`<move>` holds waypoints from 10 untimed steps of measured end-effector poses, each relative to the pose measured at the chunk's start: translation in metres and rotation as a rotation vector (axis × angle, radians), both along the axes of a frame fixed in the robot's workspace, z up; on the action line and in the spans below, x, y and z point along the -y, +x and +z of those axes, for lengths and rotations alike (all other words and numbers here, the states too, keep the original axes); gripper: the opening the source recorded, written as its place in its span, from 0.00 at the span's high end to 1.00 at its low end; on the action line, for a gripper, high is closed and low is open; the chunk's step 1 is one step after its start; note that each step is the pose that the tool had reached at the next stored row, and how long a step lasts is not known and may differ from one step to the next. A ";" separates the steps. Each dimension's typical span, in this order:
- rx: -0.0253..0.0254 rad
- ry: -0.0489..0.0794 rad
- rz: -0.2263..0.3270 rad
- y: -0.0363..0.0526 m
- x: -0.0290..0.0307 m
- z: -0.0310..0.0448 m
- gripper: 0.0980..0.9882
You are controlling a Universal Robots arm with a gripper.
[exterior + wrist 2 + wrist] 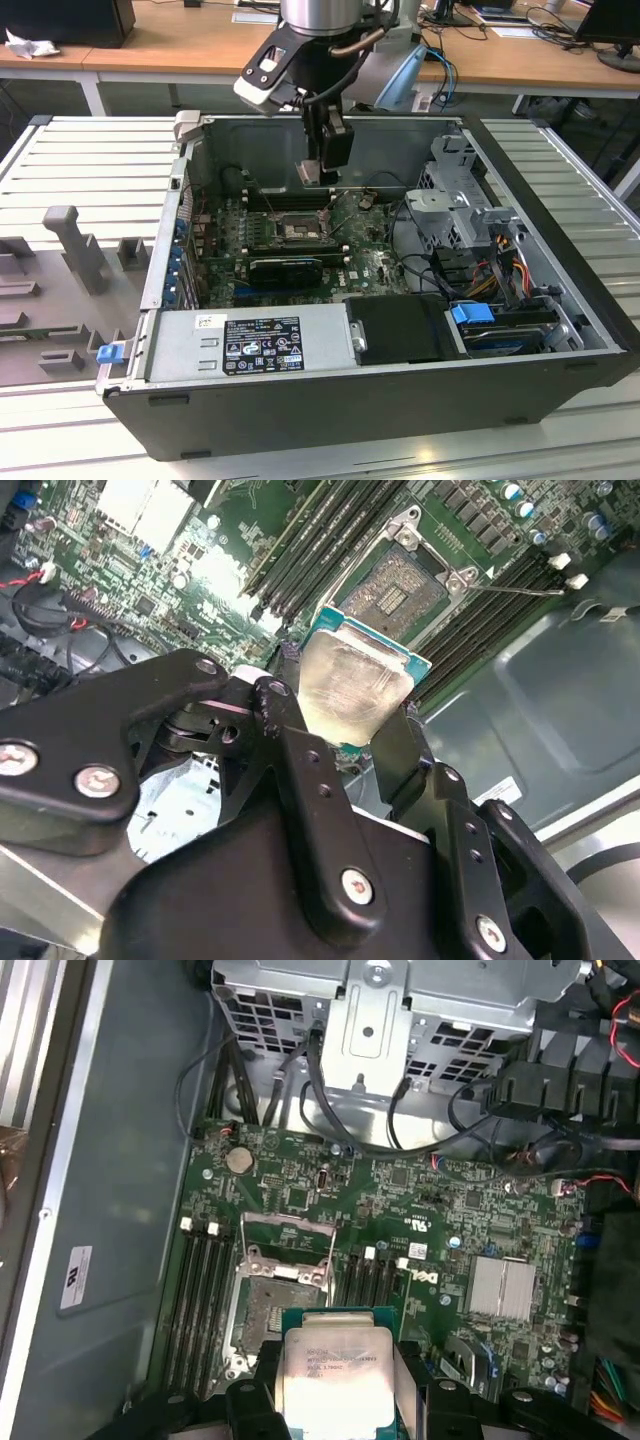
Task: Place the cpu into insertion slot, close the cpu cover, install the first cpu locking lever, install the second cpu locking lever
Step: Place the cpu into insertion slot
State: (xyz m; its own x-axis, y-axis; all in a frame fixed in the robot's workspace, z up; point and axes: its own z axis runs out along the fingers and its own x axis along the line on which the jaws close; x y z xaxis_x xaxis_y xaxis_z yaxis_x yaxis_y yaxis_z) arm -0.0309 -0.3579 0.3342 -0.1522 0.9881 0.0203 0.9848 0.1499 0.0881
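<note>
Above the open case, the gripper hangs with its fingers clenched on two opposite edges of the cpu, pale metal face toward both wrist cameras. The chip is held off the board, well apart from everything under it.

The case lies on its side on a ribbed table. It holds the green board on its floor, a power supply along the near wall, and a drive cage with loose cables on the exterior view's right. A black card stands on the board between the power supply and the slot.

The slot's contacts lie bare. The cover is swung up off it, at the slot's end toward the drive cage. In the second wrist view a thin lever sticks out free past the slot's corner.

Black memory slots run close along two sides of the slot. Beyond them on one side is a bare grey case wall. Over the slot itself the way is open, the case walls standing well back from the gripper.
</note>
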 end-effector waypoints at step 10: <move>0.0000 -0.001 -0.145 -0.0003 -0.0006 -0.0239 0.52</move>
